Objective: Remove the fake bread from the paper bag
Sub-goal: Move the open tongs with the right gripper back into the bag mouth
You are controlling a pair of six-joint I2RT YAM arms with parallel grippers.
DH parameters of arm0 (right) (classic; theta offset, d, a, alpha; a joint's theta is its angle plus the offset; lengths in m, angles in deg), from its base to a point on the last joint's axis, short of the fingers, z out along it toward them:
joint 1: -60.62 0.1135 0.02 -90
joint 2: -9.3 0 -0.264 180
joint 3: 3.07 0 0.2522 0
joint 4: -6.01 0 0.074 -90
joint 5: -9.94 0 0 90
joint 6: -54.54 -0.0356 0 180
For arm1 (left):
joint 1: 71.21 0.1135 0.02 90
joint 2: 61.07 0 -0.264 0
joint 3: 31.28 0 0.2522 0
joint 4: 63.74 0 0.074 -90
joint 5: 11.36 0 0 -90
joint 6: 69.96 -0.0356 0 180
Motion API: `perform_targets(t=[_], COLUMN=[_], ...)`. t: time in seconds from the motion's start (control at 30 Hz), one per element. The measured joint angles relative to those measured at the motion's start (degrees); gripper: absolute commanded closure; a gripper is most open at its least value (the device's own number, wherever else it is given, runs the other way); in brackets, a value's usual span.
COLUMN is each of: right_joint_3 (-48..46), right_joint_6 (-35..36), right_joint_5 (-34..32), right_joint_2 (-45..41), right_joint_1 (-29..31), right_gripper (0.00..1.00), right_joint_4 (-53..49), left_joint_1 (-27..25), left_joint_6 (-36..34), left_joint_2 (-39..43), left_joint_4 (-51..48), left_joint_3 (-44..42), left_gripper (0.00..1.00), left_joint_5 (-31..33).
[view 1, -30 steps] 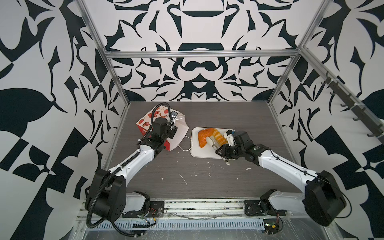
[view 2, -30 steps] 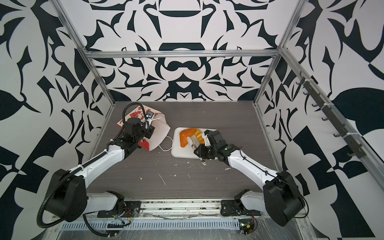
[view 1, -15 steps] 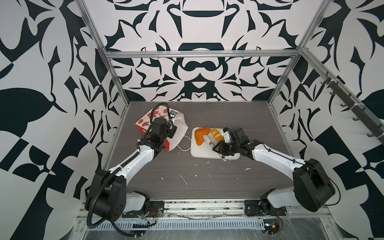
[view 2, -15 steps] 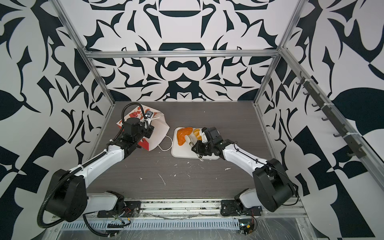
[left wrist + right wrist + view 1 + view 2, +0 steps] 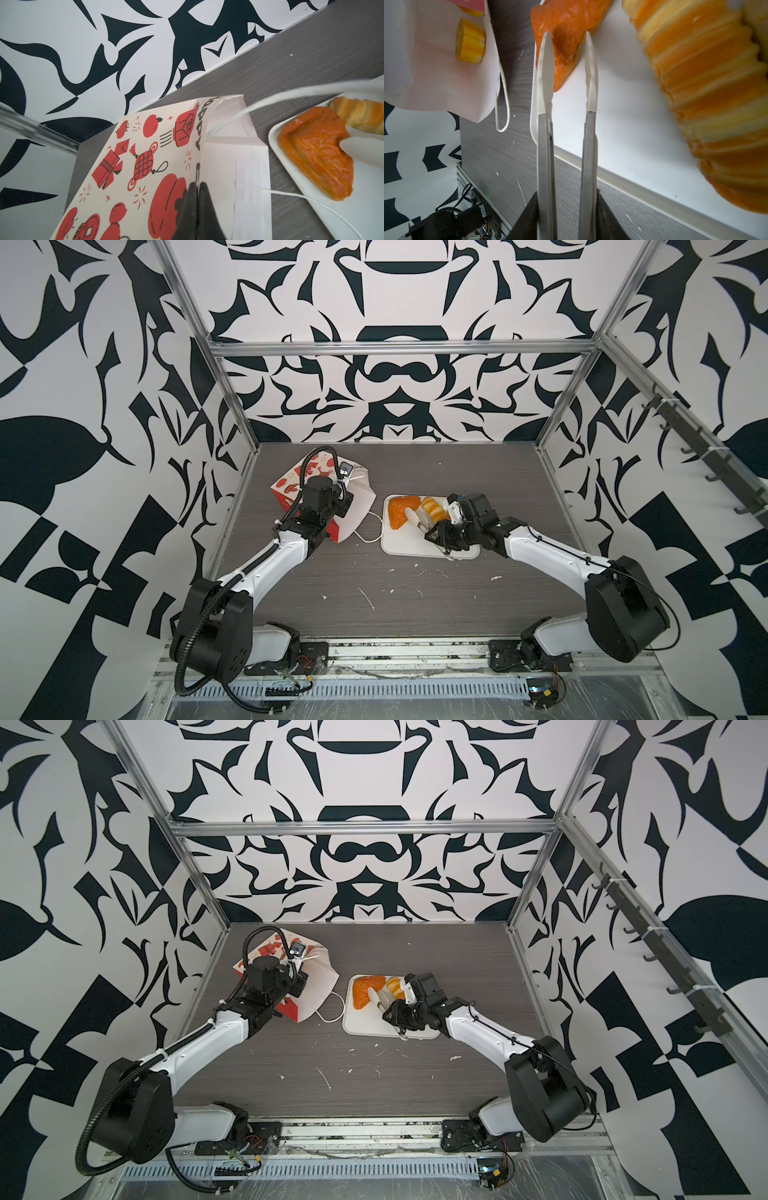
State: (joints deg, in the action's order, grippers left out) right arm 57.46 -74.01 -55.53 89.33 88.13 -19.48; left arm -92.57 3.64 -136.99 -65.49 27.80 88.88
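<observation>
The red-printed paper bag [image 5: 291,483] [image 5: 266,948] lies on its side at the left, mouth toward the tray. My left gripper [image 5: 197,185] is shut on its upper wall [image 5: 145,155]. A striped roll of fake bread [image 5: 470,41] lies inside the bag's white lining [image 5: 436,72]. On the white tray [image 5: 399,545] [image 5: 361,1025] rest an orange triangle [image 5: 401,510] [image 5: 315,149] and a ribbed twist [image 5: 434,508] [image 5: 706,93]. My right gripper [image 5: 435,533] [image 5: 566,195] holds metal tongs [image 5: 545,145]. Their white tips stand apart on either side of the triangle's corner [image 5: 571,20].
A white cord handle [image 5: 370,531] loops on the dark table between bag and tray; the other cord [image 5: 291,93] stretches up across the left wrist view. Small white scraps [image 5: 368,597] dot the table in front. Patterned walls close in on three sides.
My right arm carried the triangle leftward onto the tray's far left corner. The tongs have sprung apart and no longer pinch it. My left gripper and the bag have not moved.
</observation>
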Motion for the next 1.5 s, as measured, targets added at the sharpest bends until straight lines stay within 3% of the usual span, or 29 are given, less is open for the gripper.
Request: perform_targets(t=[0.3,0.57,0.8,1.17,1.5], right_joint_3=[-0.24,0.48,0.98,11.47,16.59], right_joint_6=[0.07,2.93,2.91,5.99,7.69], right_joint_5=[-1.55,-4.0,-1.18,1.09,2.27], right_joint_2=[-5.7,-11.32,-7.34,0.28,9.25], right_joint_1=[-1.18,-1.27,-0.09,13.42,15.1], right_gripper=[0.55,0.64,0.66,0.66,0.62], right_joint_4=[-2.73,-8.09,-5.99,-2.21,-0.17], left_joint_1=[0.09,0.11,0.15,0.13,-0.17], left_joint_6=[0.11,0.15,0.09,-0.11,-0.37], left_joint_2=[0.0,0.0,0.63,3.74,3.74], left_joint_4=[0.26,0.22,0.15,-1.01,-3.08], left_joint_3=[-0.04,-0.04,-0.04,-0.37,-0.33], left_gripper=[1.0,1.0,1.0,1.0,1.0], left_joint_5=[-0.17,-0.68,-2.64,-6.62,-7.56])
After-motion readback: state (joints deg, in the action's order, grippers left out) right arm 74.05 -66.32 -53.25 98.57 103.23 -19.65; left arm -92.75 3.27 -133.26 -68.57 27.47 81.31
